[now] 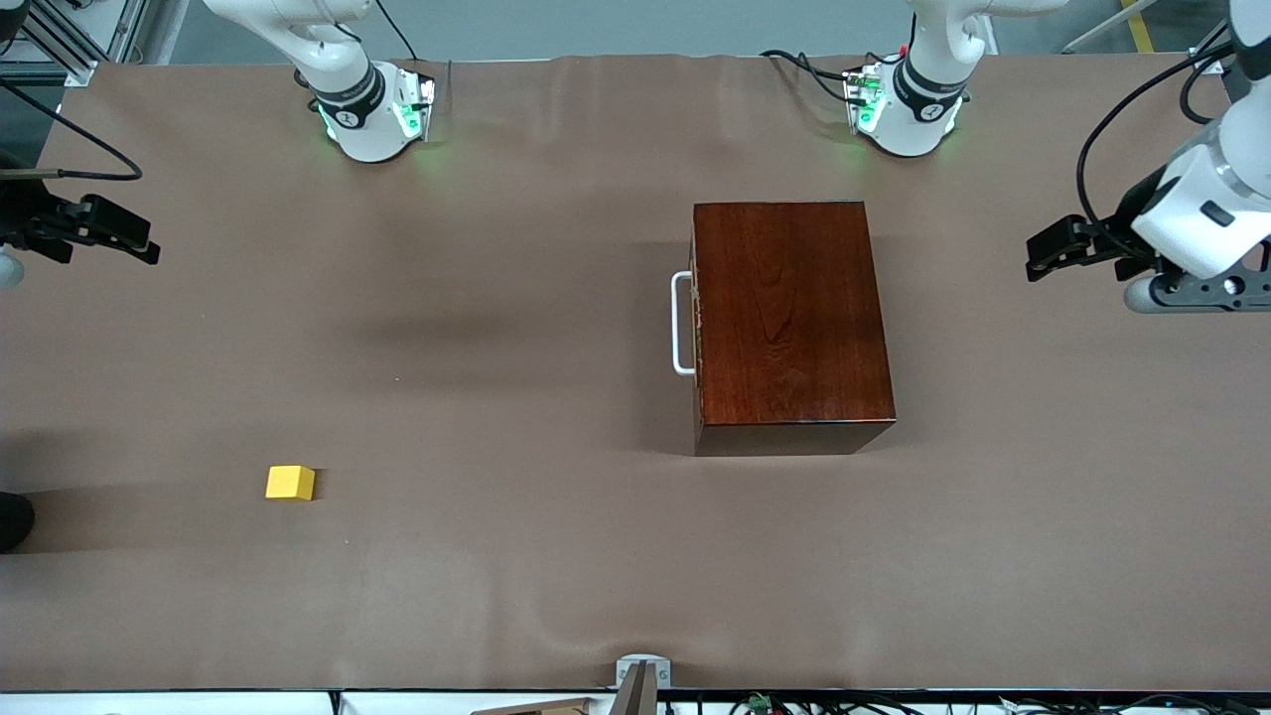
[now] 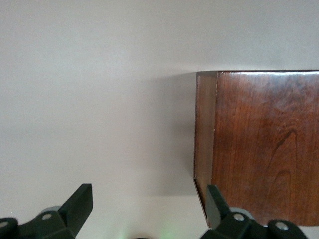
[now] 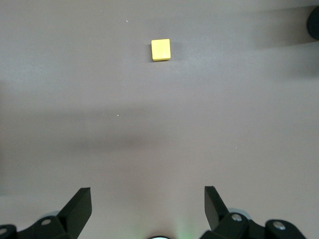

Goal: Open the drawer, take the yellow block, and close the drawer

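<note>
Your two arms wait at either end of the brown tabletop (image 1: 556, 328), both claws spread wide and holding nothing. The left claw (image 2: 149, 211) hangs just off the end of the dark wooden box (image 1: 789, 318) that faces away from the handle, over bare cloth at the left arm's end. The right claw (image 3: 148, 209) hovers over bare cloth at the right arm's end, with the yellow block (image 1: 290, 483) ahead of its fingers and well apart from them.

The drawer (image 1: 698, 323) sits shut, its white U-shaped handle (image 1: 681, 324) standing proud of the box and pointing toward the right arm's end. The block lies out on the cloth, nearer the front camera than the box and well apart from it, not inside.

Take the handle across its long bar; it looks rigid and smooth, so a firm pinch and a straight pull should serve, though the glossy box may slide on the cloth unless steadied. The block looks light, hard and flat-faced: close on two opposite faces, squarely, so it does not twist out.
</note>
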### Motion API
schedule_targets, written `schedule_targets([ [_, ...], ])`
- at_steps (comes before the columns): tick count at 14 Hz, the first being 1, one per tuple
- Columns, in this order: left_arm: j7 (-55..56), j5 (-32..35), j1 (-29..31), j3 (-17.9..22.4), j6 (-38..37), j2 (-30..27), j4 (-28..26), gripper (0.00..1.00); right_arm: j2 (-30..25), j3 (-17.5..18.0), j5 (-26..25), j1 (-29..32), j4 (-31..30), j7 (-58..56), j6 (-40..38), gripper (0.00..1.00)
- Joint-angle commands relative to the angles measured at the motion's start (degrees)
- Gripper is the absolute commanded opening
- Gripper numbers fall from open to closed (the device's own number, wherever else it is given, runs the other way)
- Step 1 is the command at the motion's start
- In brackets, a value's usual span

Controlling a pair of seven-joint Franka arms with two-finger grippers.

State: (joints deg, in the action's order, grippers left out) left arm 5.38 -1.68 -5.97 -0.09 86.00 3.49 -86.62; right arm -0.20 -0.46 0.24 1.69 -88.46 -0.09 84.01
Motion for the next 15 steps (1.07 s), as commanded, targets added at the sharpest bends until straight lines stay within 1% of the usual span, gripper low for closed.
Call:
schedule_targets([
  [1, -4.8, -1.3, -0.3, 1.1, 5.6, -6.0, -7.9, 1.00, -0.2, 1.0, 1.3, -0.4, 0.6, 1.2, -1.2, 1.00],
  [2, -5.1, -1.3, -0.3, 1.5, 5.8, -6.2, -8.3, 1.00, -0.2, 0.9, 0.3, -1.6, 0.6, 0.9, -1.0, 1.00],
  [3, -4.9, -1.2, -0.3, 1.6, 5.8, -6.1, -8.1, 1.00, -0.1, 0.7, 0.1, -1.1, 0.7, 0.9, -0.9, 1.00],
  [5, -4.7, -1.2, -0.2, 1.6, 5.8, -5.8, -7.9, 1.00, 0.0, 0.4, 1.1, -0.6, 0.7, 0.4, 0.3, 1.00],
  [15, -4.2, -0.3, -0.4, 1.1, 5.8, -5.1, -6.7, 1.00, 0.0, 0.5, 1.1, -0.9, 1.0, 0.3, 1.9, 1.00],
])
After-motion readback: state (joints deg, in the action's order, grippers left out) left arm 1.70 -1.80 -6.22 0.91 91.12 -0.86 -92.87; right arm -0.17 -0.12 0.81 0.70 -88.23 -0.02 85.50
